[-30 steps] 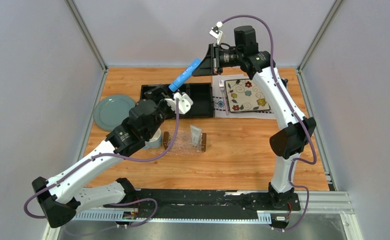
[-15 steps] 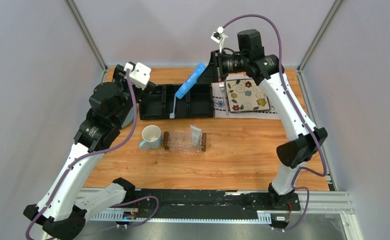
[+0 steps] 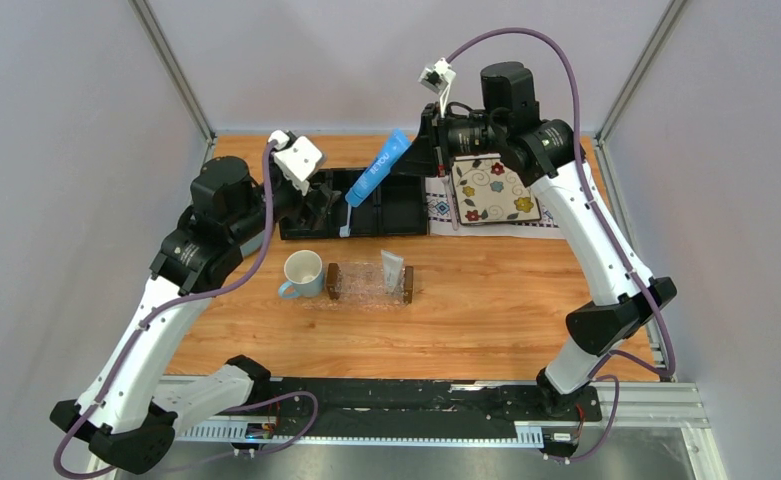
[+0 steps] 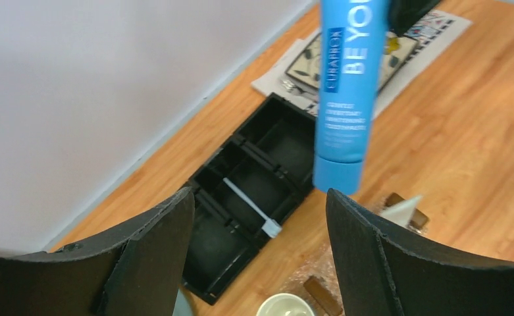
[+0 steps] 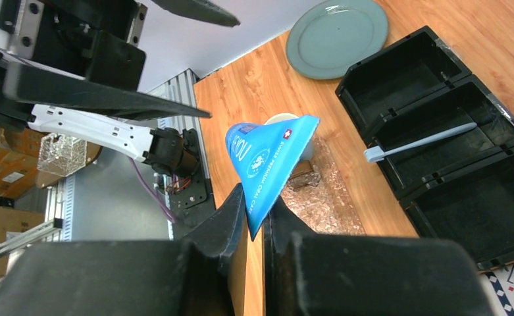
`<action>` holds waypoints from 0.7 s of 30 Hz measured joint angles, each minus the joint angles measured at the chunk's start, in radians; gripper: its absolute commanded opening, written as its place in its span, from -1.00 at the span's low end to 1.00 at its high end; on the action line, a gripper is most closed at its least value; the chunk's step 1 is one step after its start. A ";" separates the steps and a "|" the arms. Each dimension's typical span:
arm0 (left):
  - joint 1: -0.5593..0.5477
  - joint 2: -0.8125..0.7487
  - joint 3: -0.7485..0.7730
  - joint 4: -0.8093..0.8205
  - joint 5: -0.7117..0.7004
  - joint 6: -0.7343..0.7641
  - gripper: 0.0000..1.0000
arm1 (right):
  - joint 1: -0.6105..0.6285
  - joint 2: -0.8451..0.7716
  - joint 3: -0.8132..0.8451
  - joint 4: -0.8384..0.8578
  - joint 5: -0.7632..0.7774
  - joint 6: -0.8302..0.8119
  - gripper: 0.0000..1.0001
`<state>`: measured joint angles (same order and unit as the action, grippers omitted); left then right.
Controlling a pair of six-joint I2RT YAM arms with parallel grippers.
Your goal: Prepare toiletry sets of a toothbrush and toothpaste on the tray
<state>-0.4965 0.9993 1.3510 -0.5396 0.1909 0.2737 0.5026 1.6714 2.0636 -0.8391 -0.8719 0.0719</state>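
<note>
The toothbrush (image 3: pixel 349 215) lies slantwise in the middle compartment of the black three-compartment organizer (image 3: pixel 406 205), its small white head at the near rim and its pale handle running toward the far wall.

The left arm rises from its base with the elbow high and the wrist bent toward the organizer. The left gripper (image 4: pixel 259 197) hangs above the toothbrush with its jaws spread wide, holding nothing and touching nothing.

The right arm stretches up to the far edge of the worktop (image 3: pixel 486 300), its forearm turned leftward. The right gripper (image 5: pixel 255 204) is clamped tight on the flat crimped end of a blue toothpaste tube (image 3: pixel 376 178), which hangs tilted in the air over the organizer, cap end lowest, just beside the left gripper.

A holder (image 3: pixel 361 287), clear and textured with a brown bar at each short end, sits on the worktop near the organizer with a small pale packet (image 3: pixel 393 268) standing at its right end. A light blue mug (image 3: pixel 303 272) stands just left of it.
</note>
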 measured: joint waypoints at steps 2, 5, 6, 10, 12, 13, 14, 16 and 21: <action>0.000 0.000 0.013 -0.020 0.048 -0.002 0.64 | 0.001 -0.001 -0.003 -0.002 0.002 -0.014 -1.00; 0.006 0.003 0.046 -0.054 0.135 -0.003 0.67 | 0.002 -0.001 -0.004 -0.005 0.003 -0.052 -1.00; 0.011 0.006 0.058 -0.066 0.162 -0.003 0.68 | 0.002 -0.002 -0.004 -0.009 0.003 -0.066 -1.00; 0.047 0.036 0.122 -0.123 0.312 -0.003 0.69 | 0.008 -0.008 -0.004 -0.032 -0.005 -0.122 -1.00; 0.068 0.061 0.147 -0.140 0.389 -0.008 0.70 | 0.013 -0.015 -0.006 -0.045 -0.008 -0.147 -1.00; 0.075 0.070 0.152 -0.142 0.414 -0.011 0.69 | 0.015 -0.021 -0.010 -0.047 -0.009 -0.158 -1.00; 0.081 0.081 0.154 -0.143 0.443 -0.013 0.69 | 0.019 -0.031 -0.016 -0.047 -0.009 -0.171 -1.00; 0.087 0.103 0.154 -0.150 0.489 -0.017 0.70 | 0.029 -0.052 -0.029 -0.055 -0.009 -0.192 -1.00; 0.088 0.163 0.163 -0.174 0.577 -0.026 0.70 | 0.052 -0.105 -0.048 -0.070 -0.009 -0.226 -1.00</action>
<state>-0.4088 1.1618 1.5135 -0.7139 0.7677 0.2474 0.5549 1.5669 2.0155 -0.9092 -0.8806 -0.1543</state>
